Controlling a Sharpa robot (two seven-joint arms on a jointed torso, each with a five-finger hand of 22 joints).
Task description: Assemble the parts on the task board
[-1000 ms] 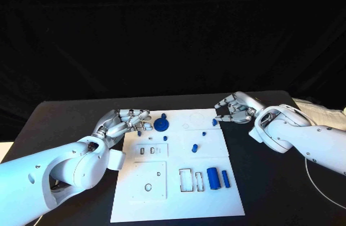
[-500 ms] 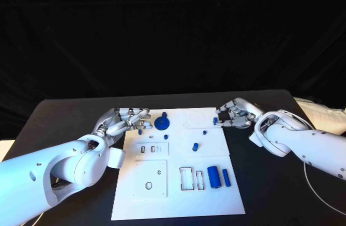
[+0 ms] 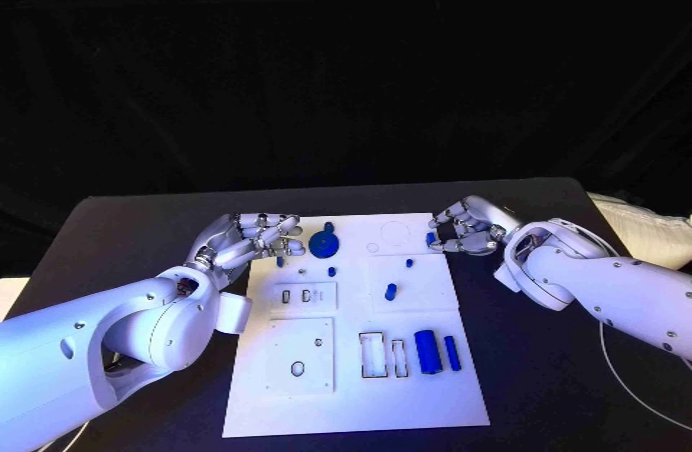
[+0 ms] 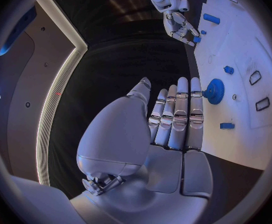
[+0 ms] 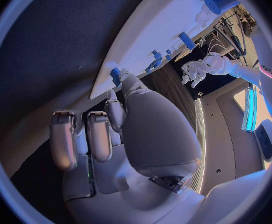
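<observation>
The white task board [image 3: 433, 392] lies in the middle of the table. A small blue peg [image 3: 431, 239] stands at its far right edge. My right hand [image 3: 464, 230] is curled over that edge and has thumb and a fingertip around the peg; in the right wrist view the peg [image 5: 115, 76] sits at the tip of the thumb of my right hand [image 5: 111, 129]. My left hand [image 3: 257, 237] lies at the board's far left corner, fingers straight and side by side, holding nothing. A blue gear [image 3: 325, 244] stands just beside its fingertips [image 4: 180, 99].
Small blue pieces [image 3: 389, 293] lie about the board's middle. A blue cylinder [image 3: 426, 350] and a thinner blue bar [image 3: 451, 354] lie at the near right beside rectangular slots [image 3: 372, 357]. Black table [image 3: 130, 232] surrounds the board.
My right hand has moved down a little at the board's edge, towards the small blue peg. The left hand has hardly moved.
</observation>
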